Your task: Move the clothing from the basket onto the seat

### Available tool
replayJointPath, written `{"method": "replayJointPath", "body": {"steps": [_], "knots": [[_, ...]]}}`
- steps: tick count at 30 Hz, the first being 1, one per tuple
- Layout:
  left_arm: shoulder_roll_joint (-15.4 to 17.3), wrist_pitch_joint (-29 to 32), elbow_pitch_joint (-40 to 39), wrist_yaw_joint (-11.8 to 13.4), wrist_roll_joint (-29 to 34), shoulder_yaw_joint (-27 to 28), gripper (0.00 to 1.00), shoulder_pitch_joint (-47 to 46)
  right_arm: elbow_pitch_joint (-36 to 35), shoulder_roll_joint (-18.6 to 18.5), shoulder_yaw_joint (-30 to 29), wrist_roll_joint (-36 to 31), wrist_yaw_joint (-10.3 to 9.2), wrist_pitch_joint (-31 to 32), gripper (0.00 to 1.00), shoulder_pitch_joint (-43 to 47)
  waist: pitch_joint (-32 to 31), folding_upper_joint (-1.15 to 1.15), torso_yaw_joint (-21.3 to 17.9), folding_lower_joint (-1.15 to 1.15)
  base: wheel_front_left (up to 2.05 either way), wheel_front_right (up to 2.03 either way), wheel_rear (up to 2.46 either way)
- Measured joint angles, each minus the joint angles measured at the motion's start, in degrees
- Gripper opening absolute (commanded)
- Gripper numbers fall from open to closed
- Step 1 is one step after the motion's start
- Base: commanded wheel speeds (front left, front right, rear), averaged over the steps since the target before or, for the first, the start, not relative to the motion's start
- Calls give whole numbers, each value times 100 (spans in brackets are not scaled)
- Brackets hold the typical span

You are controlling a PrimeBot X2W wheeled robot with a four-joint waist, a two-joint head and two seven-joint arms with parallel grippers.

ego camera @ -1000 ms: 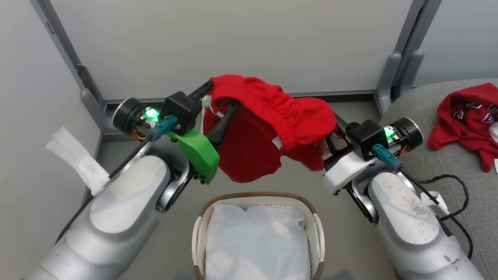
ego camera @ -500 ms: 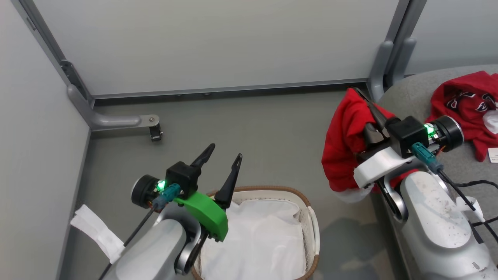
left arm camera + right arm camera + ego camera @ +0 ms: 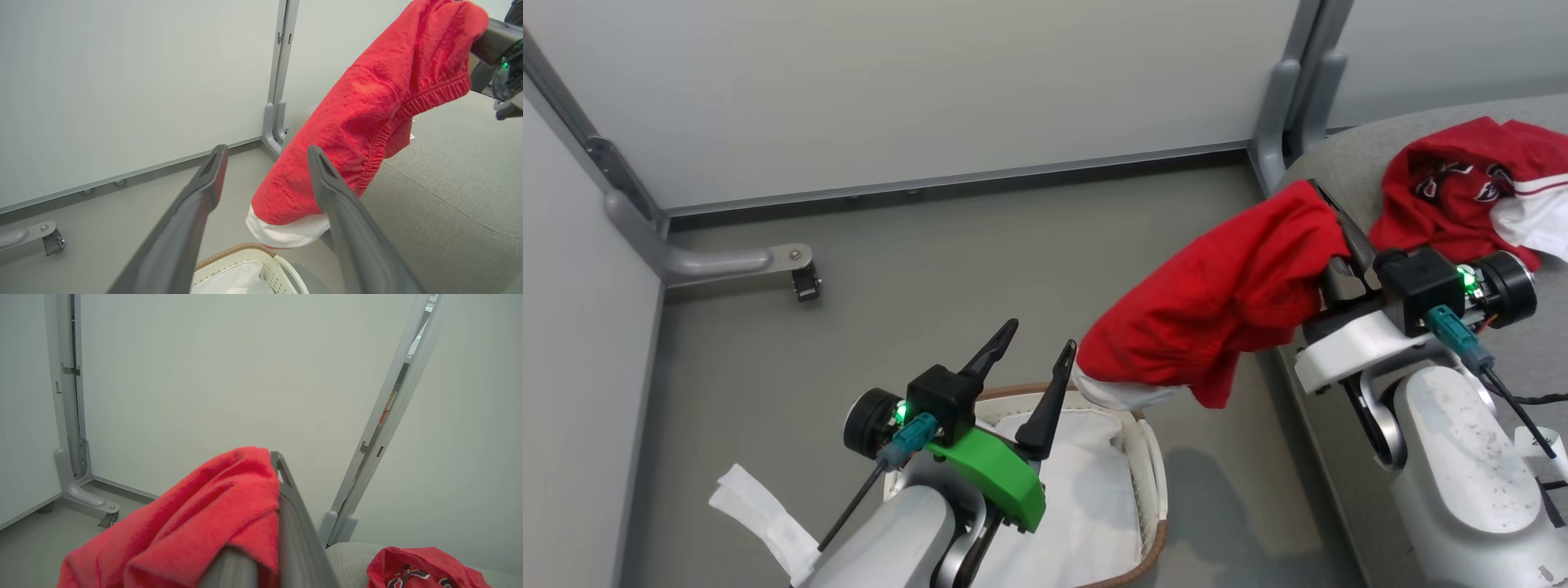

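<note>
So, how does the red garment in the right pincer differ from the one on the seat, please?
The held garment hangs from the shut right pincer; the jersey lies crumpled on the seat. The held garment looks plain with a white hem; the jersey bears printed markings. Both are red with white trim.

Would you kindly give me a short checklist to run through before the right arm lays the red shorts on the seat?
1. Right gripper shut on the red shorts: ok.
2. Left gripper open and apart from the shorts: ok.
3. Shorts fully over the seat: not ok; most of them hang over the floor, with the white hem above the basket rim.
4. Bare seat beside the jersey for a drop: ok.
5. Basket free of red clothing: cannot tell; the white sheet shows, but the left arm hides part.
</note>
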Motion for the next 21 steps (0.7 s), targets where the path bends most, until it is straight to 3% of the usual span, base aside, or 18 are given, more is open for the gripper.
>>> {"method": "replayJointPath", "body": {"steps": [21], "knots": [[-166, -8, 29, -278, 586, -27, 100, -23, -546, -265, -504, 29, -1, 99, 0, 576, 578, 0, -1431, 0, 0, 0, 0]]}}
